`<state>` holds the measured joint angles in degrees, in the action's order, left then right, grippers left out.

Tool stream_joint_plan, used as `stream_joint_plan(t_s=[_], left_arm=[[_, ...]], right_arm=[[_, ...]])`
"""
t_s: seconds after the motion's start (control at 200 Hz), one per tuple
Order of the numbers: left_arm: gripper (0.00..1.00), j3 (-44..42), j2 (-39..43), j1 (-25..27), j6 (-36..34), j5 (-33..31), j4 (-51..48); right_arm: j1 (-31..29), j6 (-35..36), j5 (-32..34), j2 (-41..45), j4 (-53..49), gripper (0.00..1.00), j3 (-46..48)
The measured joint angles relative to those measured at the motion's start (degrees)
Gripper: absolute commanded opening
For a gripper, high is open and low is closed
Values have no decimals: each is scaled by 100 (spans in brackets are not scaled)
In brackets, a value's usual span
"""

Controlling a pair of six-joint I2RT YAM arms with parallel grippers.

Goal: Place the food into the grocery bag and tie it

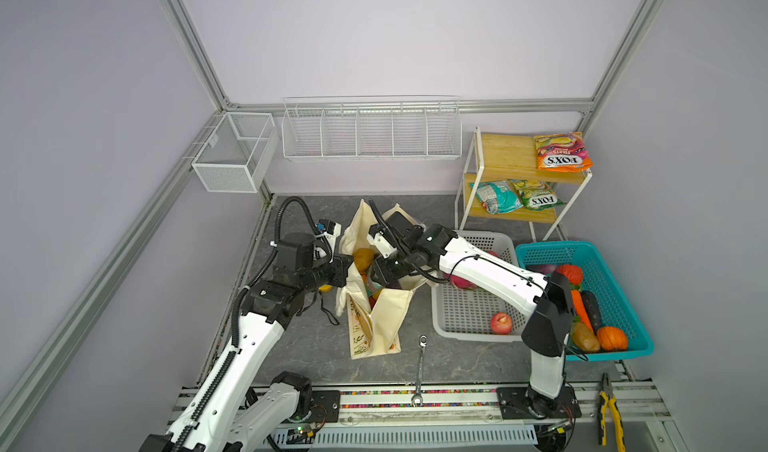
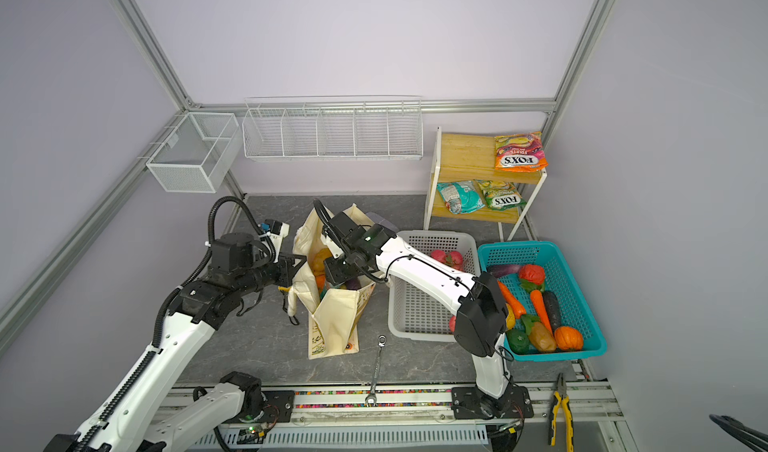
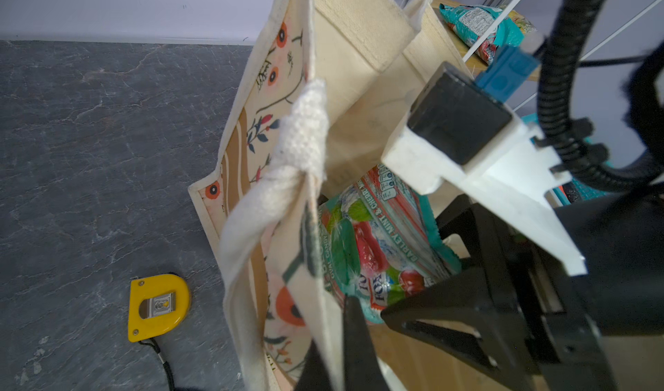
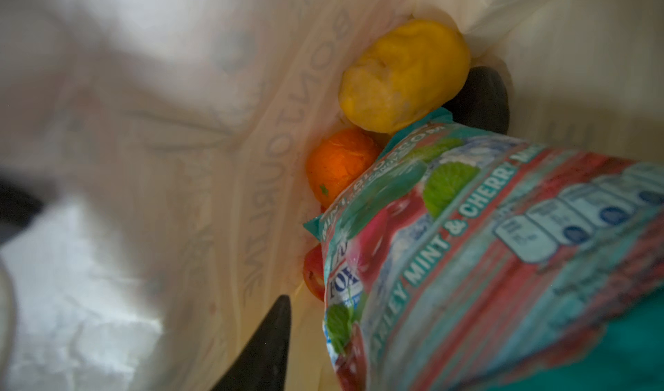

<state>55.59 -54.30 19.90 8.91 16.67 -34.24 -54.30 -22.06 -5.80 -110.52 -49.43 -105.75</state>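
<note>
GROCERY RUN: A cream grocery bag (image 1: 386, 317) (image 2: 336, 321) stands upright, mouth up, near the middle of the slate table (image 1: 311, 346), with both arms at its rim. The left gripper (image 1: 348, 268) (image 3: 334, 353) has its jaws pressed together on the bag's left wall, pinching the canvas near the thick white handle (image 3: 305, 134). The right gripper (image 1: 380, 274) (image 2: 337, 272) reaches into the mouth from the right. Its wrist view shows one black finger (image 4: 266, 353) standing narrowly clear of a teal snack packet (image 4: 485, 263) (image 3: 373, 242). The other finger is hidden behind the packet, but the jaws are opening and do not grip it.

The packet sits inside the bag with its long axis running down the interior. Its short end points toward a yellow piece (image 4: 402, 73), an orange (image 4: 341, 166) and a red piece (image 4: 312, 274) at the bottom. The yellow piece (image 1: 363, 257) (image 2: 320, 259) shows at the mouth in both top views.

Room is tight on the right, where a grey basket (image 1: 469, 317) sits just beside the bag. On the left, a yellow tape measure (image 3: 158, 306) lies near the bag's foot. Bare slate opens in front of the bag as far as a wrench (image 1: 420, 367), and behind it toward the back wall.
</note>
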Motion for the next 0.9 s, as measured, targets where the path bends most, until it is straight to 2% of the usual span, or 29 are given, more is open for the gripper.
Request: stream_joint_plan(t_s=[0.25,0.4,0.56,0.62,0.725,0.8,0.9], left_arm=[[0,0,0,0,-2,0,0],[0,0,-2,0,0,7,-2],[0,0,20,0,-4,-26,-11],[0,0,37,0,-17,-52,-33],[0,0,46,0,-22,-98,-39],[0,0,46,0,-22,-116,-37],[0,0,42,0,-22,-133,-37]], right_arm=[[-389,245,765,0,-358,84,-671],[-619,385,1368,37,-573,90,-1285],[-732,568,2118,424,-608,94,-1287],[-734,647,2441,743,-520,100,-1075],[-719,684,3071,1563,-149,88,-330],[-634,662,3418,2347,234,88,472],[-245,409,3447,3289,704,90,1488]])
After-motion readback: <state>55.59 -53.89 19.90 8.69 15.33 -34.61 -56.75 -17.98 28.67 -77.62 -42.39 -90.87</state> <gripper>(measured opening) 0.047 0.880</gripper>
